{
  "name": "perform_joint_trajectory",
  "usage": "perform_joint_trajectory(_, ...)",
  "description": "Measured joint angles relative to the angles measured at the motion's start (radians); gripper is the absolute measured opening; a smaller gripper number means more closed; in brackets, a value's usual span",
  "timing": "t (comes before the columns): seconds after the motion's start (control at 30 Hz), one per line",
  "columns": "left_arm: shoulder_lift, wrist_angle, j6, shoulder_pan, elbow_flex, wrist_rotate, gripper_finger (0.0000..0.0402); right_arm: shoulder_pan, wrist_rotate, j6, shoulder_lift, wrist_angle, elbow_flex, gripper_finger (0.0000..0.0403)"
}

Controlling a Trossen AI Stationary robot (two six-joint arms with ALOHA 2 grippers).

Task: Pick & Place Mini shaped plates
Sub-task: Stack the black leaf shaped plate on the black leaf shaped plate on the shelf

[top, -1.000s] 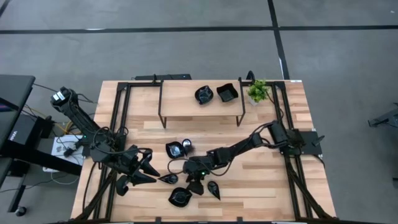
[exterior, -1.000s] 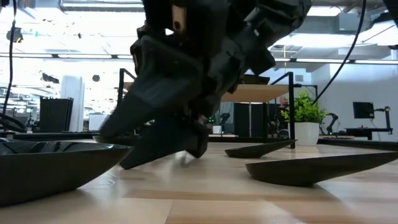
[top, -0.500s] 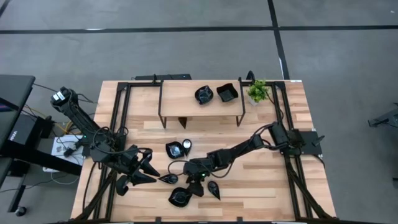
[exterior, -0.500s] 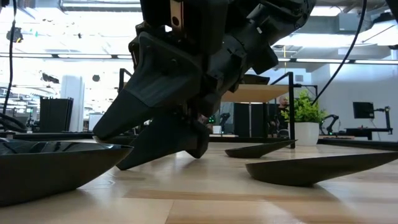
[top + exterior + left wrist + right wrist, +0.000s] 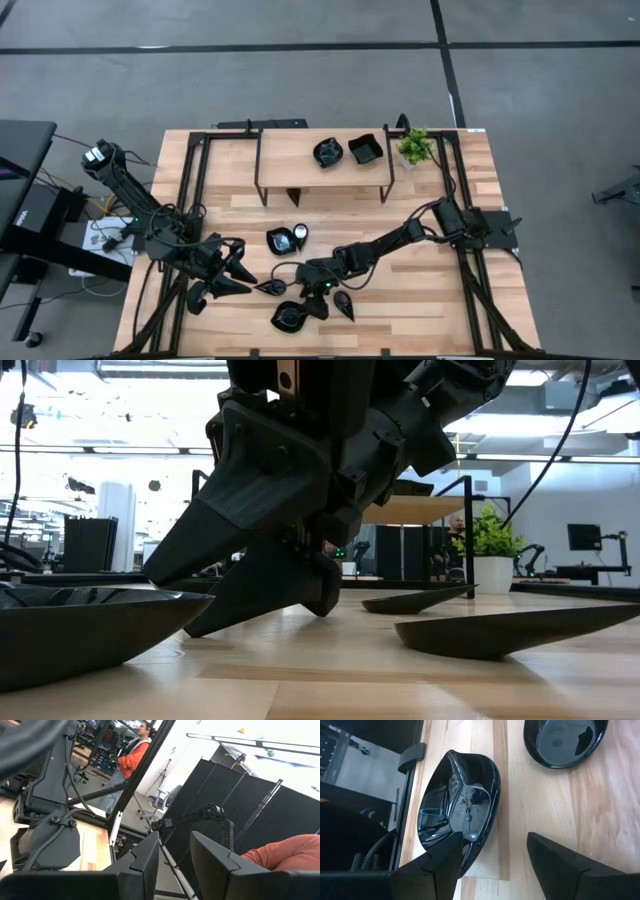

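Observation:
Several glossy black mini plates show. Two sit on the raised wooden shelf: a round one and a square one. On the table lie a leaf-shaped plate, two teardrop plates, and three more. My right gripper is open and low over the leaf plate's rim, one finger above the plate, the other beside it over bare wood. My left gripper waits open near the table's left near corner.
A small green potted plant stands at the shelf's right end. A black frame rail runs just beyond the leaf plate. Another dish lies close ahead of the right gripper. A person in orange stands in the room behind.
My right gripper has moved toward the table's near edge, staying open. A black pointed dish now shows under the shelf's front edge; the other plates have kept their places.

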Motion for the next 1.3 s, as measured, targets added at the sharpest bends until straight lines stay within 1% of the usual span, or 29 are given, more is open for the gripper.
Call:
perform_joint_trajectory(0.23, 0.0, 0.0, 0.0, 0.0, 0.0, 0.0, 0.0113, 0.0, 0.0, 0.002, 0.0, 0.0, 0.0, 0.0212)
perform_joint_trajectory(0.6, 0.0, 0.0, 0.0, 0.0, 0.0, 0.0, 0.0113, 0.002, 0.001, -0.001, 0.0, -0.001, 0.0, 0.0158)
perform_joint_trajectory(0.9, 0.0, 0.0, 0.0, 0.0, 0.0, 0.0, 0.0113, 0.001, -0.001, 0.003, 0.002, -0.015, 0.016, 0.0125)
perform_joint_trajectory(1.03, 0.0, 0.0, 0.0, 0.0, 0.0, 0.0, 0.0113, 0.002, -0.007, 0.006, 0.004, -0.011, 0.036, 0.0117)
perform_joint_trajectory(1.3, 0.0, -0.001, 0.0, 0.0, 0.0, 0.0, 0.0113, 0.002, -0.007, 0.03, 0.004, -0.023, 0.047, 0.0115)
